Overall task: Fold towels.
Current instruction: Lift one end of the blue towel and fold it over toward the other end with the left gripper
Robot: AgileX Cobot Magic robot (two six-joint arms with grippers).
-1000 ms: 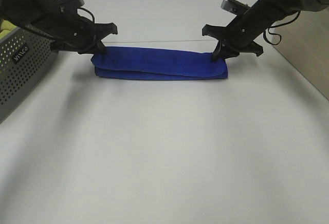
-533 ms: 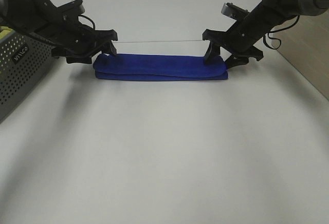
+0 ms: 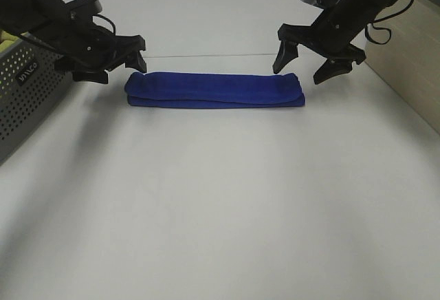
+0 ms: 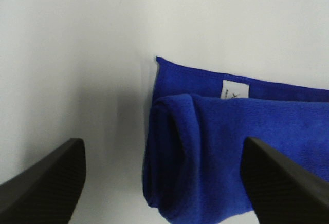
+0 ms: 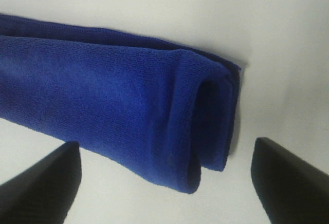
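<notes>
We see the folded blue towel (image 3: 214, 90) lying upper centre, its long axis running left to right; left gripper (image 3: 118, 65) and right gripper (image 3: 300, 70) hover beside its ends, fingers spread wide.

White tabletop (image 3: 220, 217) — grey perforated bin (image 3: 24, 93) at left, pale wooden panel (image 3: 412, 73) at right

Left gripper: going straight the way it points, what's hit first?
Likely the blue towel: its folded end sits ahead between the open fingers of the left gripper. Depth unclear; could be table beside it.
</notes>
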